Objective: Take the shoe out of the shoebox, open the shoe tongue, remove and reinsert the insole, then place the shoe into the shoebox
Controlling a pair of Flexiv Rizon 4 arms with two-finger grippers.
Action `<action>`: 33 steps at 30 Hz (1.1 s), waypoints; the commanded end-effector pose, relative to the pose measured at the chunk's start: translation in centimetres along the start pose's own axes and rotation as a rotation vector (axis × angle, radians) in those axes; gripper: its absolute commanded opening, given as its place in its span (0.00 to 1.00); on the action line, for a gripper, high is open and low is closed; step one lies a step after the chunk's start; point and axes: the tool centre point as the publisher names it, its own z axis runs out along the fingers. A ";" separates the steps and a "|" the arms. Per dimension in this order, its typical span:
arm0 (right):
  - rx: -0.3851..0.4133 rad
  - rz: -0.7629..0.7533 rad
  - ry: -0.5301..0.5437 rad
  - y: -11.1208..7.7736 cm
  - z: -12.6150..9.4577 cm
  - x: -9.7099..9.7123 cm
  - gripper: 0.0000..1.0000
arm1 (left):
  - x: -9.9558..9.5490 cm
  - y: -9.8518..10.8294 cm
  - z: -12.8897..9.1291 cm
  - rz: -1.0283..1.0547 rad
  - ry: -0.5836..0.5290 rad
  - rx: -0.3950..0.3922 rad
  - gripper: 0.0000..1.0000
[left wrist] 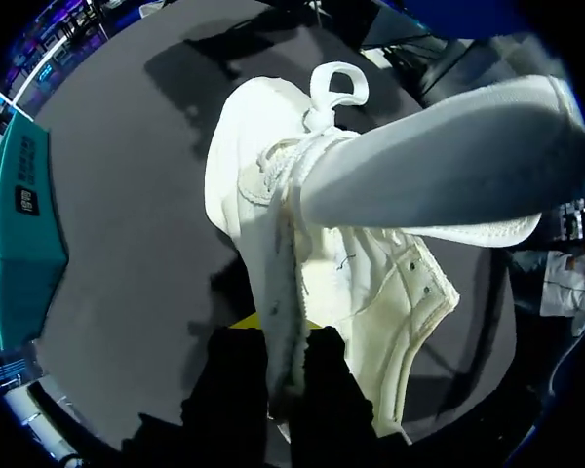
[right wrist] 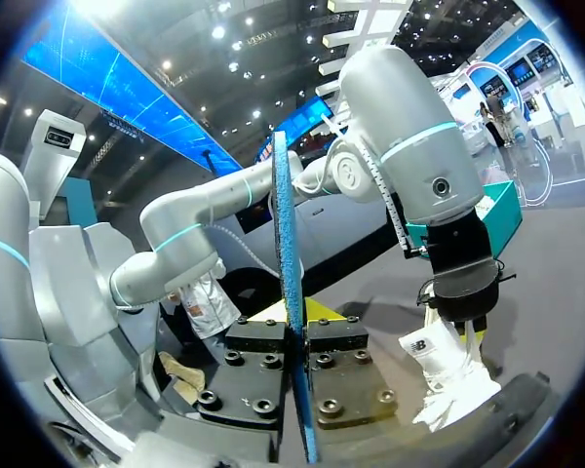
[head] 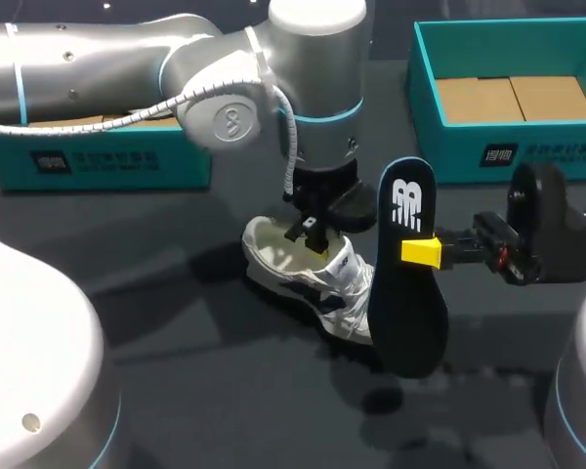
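**A:** Which step do you log?

**B:** The insole [head: 407, 283] is out of the shoe [head: 293, 264], so I judge removal done and reinsertion pending. The shoe sits sole-down on the surface [head: 176, 371]. The shoebox [head: 449, 147] stands behind the shoe, toward the right arm's side, with only its cardboard floor showing.

**A:** Jaws?

**B:** Right gripper [right wrist: 297, 336]: jaws closed on the insole near mid-length, one on each face. The insole is held upright in the air, higher than the shoe. Its lower end is clear of the surface. Left gripper [left wrist: 278, 380]: jaws pinched on a strip of the upper at the shoe's opening. I take the strip for the tongue [left wrist: 283, 292], but I am not certain.

**A:** Arm pose?

**B:** The left arm [head: 127, 59] comes in above the shoe, its wrist vertical and its gripper pointing straight down at the opening. The right arm [head: 557, 234] is high, its gripper level and aimed at the shoe from the side.

**A:** What does the next move call for?

**B:** My judgement is that the insole must tip from upright toward flat and go into the opening toe end first. Meanwhile the left gripper must hold the opening wide and pin the shoe. There are two risks. The insole looks thin and may buckle at the collar, and the left gripper partly fills the opening and could block the way in.
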 end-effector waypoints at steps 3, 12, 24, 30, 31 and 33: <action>0.001 0.001 -0.005 -0.1 0.1 0.2 0.00 | 0.1 1.0 -1.3 0.320 -0.092 -0.012 0.00; 0.001 0.001 -0.005 -0.1 0.1 0.2 0.00 | 0.1 0.8 -1.0 0.479 -0.127 0.040 0.00; 0.001 0.001 -0.005 -0.1 0.1 0.2 0.00 | 0.3 -0.2 -1.6 0.727 -0.213 0.032 0.00; 0.001 0.001 -0.005 -0.1 0.1 0.2 0.00 | 0.8 -1.5 -0.9 0.790 -0.225 0.011 0.00; 0.001 0.001 -0.005 -0.1 0.1 0.2 0.00 | 0.8 -1.7 -0.7 0.792 -0.222 0.005 0.00; 0.001 0.001 -0.005 -0.1 0.1 0.2 0.00 | 0.8 -1.9 -0.4 0.797 -0.217 0.005 0.00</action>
